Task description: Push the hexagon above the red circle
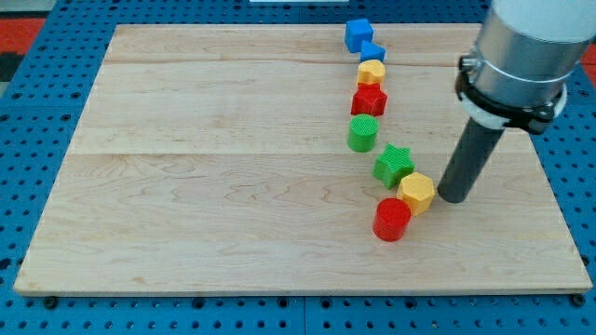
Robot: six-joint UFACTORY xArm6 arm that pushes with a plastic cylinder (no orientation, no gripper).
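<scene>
Wooden board point(233, 186) on blue pegboard. Yellow hexagon point(417, 193) touching red circle point(392, 220), up-right of it, green star point(394, 165) just above. My tip point(455, 197) just right of hexagon. No jaws on rod.

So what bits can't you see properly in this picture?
- The arm above my tip: cut off by the view's top and right edges.
- Whether my tip touches the yellow hexagon: too close to tell.
- The small blue block: partly hidden behind the yellow block, shape unclear.
- The red star: it hides part of the same yellow block.
- The red circle: the hexagon presses against it, hiding their joint.
</scene>
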